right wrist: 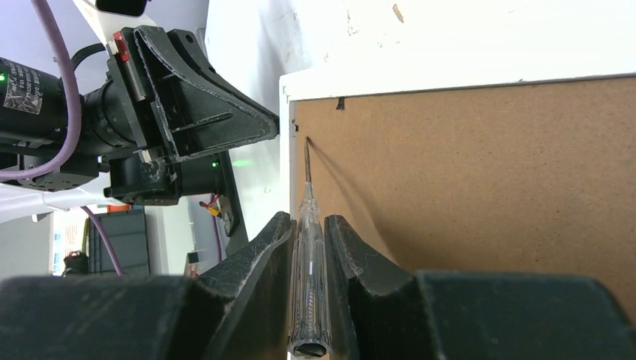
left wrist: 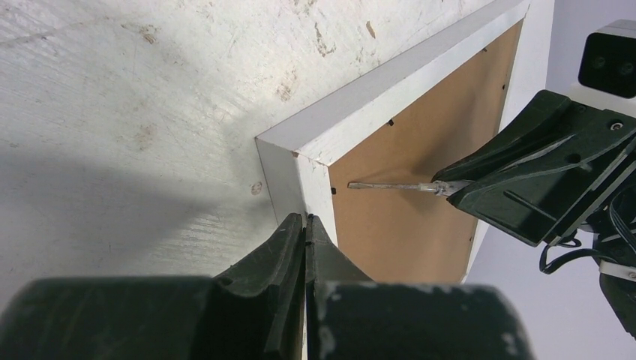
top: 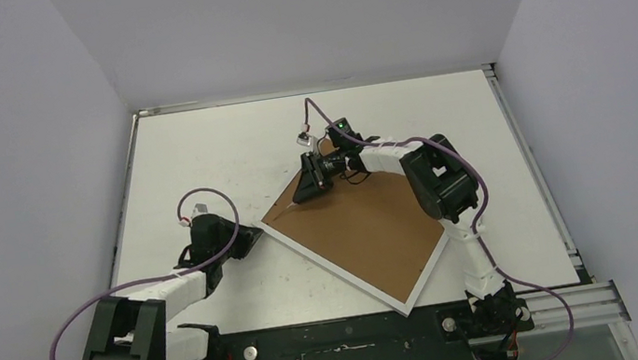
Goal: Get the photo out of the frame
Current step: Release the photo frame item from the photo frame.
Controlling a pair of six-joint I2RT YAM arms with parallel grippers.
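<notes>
Right wrist view: my right gripper [right wrist: 307,221] is clamped on a screwdriver [right wrist: 309,270], its tip on the brown back [right wrist: 487,195] just inside the frame [right wrist: 286,150]'s white edge. My left gripper [left wrist: 306,219] is pinched together on nothing, its tips at the frame's corner, touching or nearly so. The frame lies face down on the table [top: 198,150]; the photo is hidden beneath the back. I judge the frame stiff, light and apt to slide, so bracing suits it. The photo should be thin and easily creased, best taken by an edge. Both arms reach low, wrists levelled toward that corner.
</notes>
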